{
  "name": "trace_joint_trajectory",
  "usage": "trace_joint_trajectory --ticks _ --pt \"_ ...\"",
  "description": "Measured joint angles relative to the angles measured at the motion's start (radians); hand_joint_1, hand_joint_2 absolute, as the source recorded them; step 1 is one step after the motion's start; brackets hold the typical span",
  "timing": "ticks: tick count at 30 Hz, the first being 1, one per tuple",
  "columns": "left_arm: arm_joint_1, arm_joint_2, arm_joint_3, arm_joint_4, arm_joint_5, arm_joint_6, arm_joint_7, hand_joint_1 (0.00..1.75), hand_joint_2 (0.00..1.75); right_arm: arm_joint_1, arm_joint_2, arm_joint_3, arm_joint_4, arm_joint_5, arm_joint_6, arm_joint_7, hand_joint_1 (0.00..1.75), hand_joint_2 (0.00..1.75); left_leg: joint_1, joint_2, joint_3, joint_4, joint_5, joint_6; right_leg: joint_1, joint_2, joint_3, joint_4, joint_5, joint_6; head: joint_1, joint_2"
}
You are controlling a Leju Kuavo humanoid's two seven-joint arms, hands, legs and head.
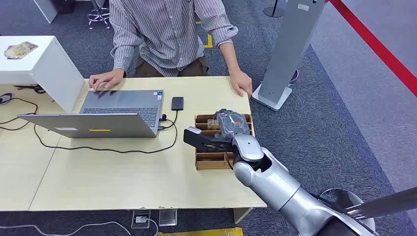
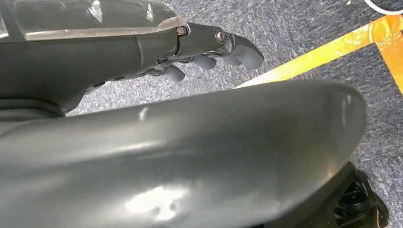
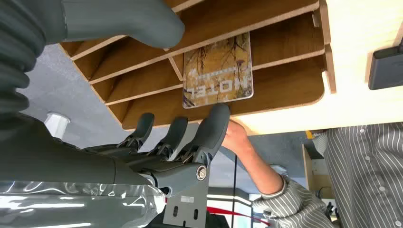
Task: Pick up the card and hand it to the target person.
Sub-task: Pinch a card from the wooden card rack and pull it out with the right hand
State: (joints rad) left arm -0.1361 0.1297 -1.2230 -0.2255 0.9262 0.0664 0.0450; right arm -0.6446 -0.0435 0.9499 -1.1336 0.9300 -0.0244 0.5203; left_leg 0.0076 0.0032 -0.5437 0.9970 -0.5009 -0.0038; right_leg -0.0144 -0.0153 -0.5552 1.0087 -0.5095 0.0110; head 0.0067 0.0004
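Wooden rack (image 1: 211, 160) at the counter (image 1: 123, 177) edge nearest the right arm, divided by thin slats into slots. Card (image 3: 218, 71) printed with "HOTEL" standing tilted in one slot of the rack (image 3: 285, 90), leaning across a slat, partly under the slat in front of it.

Right hand (image 1: 221, 132) directly over the rack, palm down, silver forearm reaching in from the near side. Fingers (image 3: 209, 130) apart and holding nothing, tips hanging just past the rack's outer wall, close to the card but not touching it; thumb (image 3: 123, 21) spread wide across the slots on the other side.

Left hand (image 2: 209, 52) hanging over grey carpet, well apart from the rack, fingers extended with nothing in them.

Person in a striped shirt (image 1: 167, 29) seated on the far side of the rack, one hand (image 1: 241, 83) resting on the counter just beyond it, the other on a laptop (image 1: 113, 113). Phone (image 1: 177, 103) between laptop and rack.
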Motion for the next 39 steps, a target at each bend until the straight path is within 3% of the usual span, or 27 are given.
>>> trace_joint_trajectory --ticks 11,16,21,30,34,39 --pt "0.0 0.0 0.0 0.0 0.0 0.0 0.0 0.0 0.0 -0.005 0.0 0.0 0.013 -0.001 -0.007 0.0 0.78 1.75 0.0 0.0 0.0 0.0 0.0 0.0 0.0 0.0 0.0 0.0 0.0 0.0 0.0 0.0" --pt "0.0 0.0 0.0 0.0 0.0 0.0 0.0 0.0 0.0 -0.005 0.0 0.0 0.016 0.0 -0.011 0.0 0.96 1.75 0.0 0.0 0.0 0.0 0.0 0.0 0.0 0.0 0.0 0.0 0.0 0.0 0.0 0.0" --pt "0.0 0.0 0.0 0.0 0.0 0.0 0.0 0.0 0.0 -0.005 0.0 0.0 0.022 0.0 -0.017 0.0 1.34 1.75 0.0 0.0 0.0 0.0 0.0 0.0 0.0 0.0 0.0 0.0 0.0 0.0 0.0 0.0" --pt "0.0 0.0 0.0 0.0 0.0 0.0 0.0 0.0 0.0 -0.006 0.005 0.0 0.029 0.001 -0.028 -0.003 1.38 1.75 0.0 0.0 0.0 0.0 0.0 0.0 0.0 0.0 0.0 0.0 0.0 0.0 0.0 0.0" --pt "0.0 0.0 0.0 0.0 -0.002 0.0 0.0 0.0 1.75 -0.006 0.008 0.0 0.031 0.002 -0.032 -0.003 1.43 1.75 0.0 0.0 0.0 0.0 0.0 0.0 0.0 0.0 0.0 0.0 0.0 0.0 0.0 0.0" --pt "-0.001 0.0 -0.004 0.0 -0.017 0.0 -0.005 0.0 1.75 -0.006 0.008 0.0 0.032 0.002 -0.04 -0.004 1.43 1.75 0.0 0.0 0.0 0.0 0.0 0.0 0.0 0.0 0.0 0.0 0.0 0.0 0.0 0.0"
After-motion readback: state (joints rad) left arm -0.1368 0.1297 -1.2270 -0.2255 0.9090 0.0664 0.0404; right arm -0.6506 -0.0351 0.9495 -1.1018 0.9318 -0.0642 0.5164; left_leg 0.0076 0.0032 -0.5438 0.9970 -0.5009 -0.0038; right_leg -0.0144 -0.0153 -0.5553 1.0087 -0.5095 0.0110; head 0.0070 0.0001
